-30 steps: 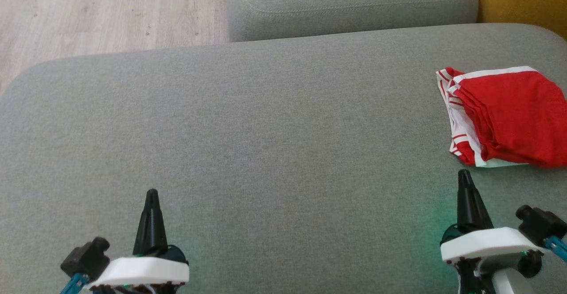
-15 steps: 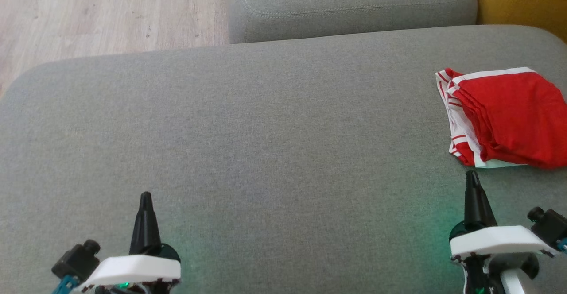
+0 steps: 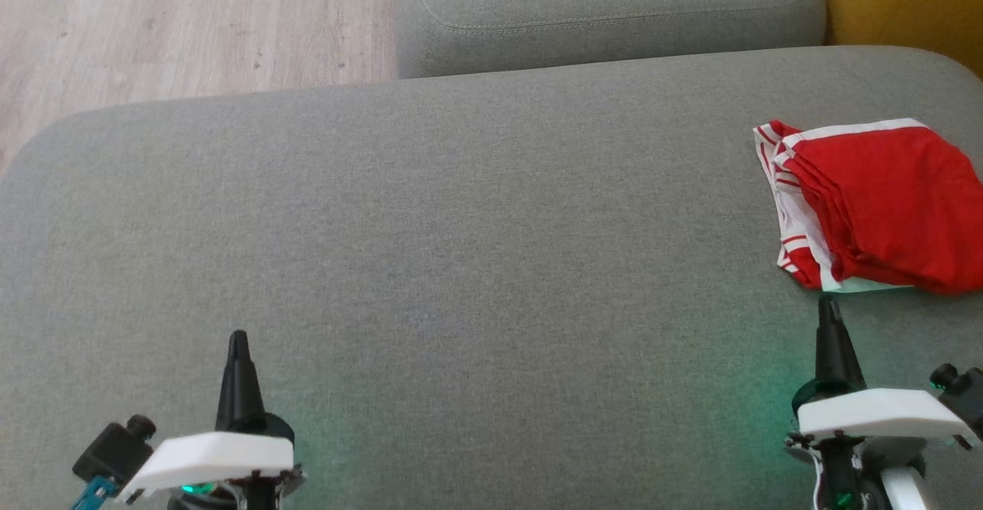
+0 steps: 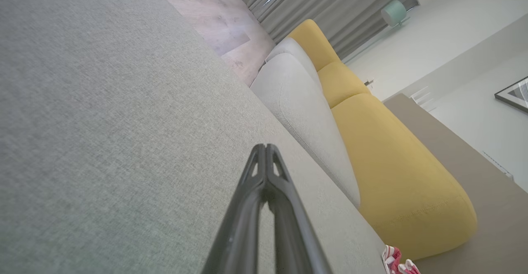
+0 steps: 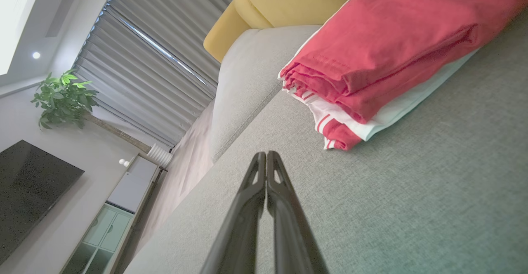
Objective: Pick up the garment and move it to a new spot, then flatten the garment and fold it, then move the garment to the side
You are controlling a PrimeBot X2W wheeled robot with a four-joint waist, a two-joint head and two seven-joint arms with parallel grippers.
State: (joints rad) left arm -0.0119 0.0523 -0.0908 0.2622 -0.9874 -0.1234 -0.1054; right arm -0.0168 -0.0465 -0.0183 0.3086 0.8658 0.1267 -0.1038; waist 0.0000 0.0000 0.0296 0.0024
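You will find the garment [image 3: 883,203] lying folded at the right edge of the grey seat cushion [image 3: 461,226], touched by neither arm. Over the last second the left gripper [image 3: 238,339] and the right gripper [image 3: 828,306] have moved slightly apart, each with its fingers pressed together on nothing, the right tip just short of the garment's near hem. I judge the fold and side placement complete, with the arms easing apart.

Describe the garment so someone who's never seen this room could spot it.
Find the big grey sofa seat in front of the robot. At its right end, near the yellow cushion, lies the garment: a folded red bundle with white-striped edges, the one bright thing on the grey fabric.
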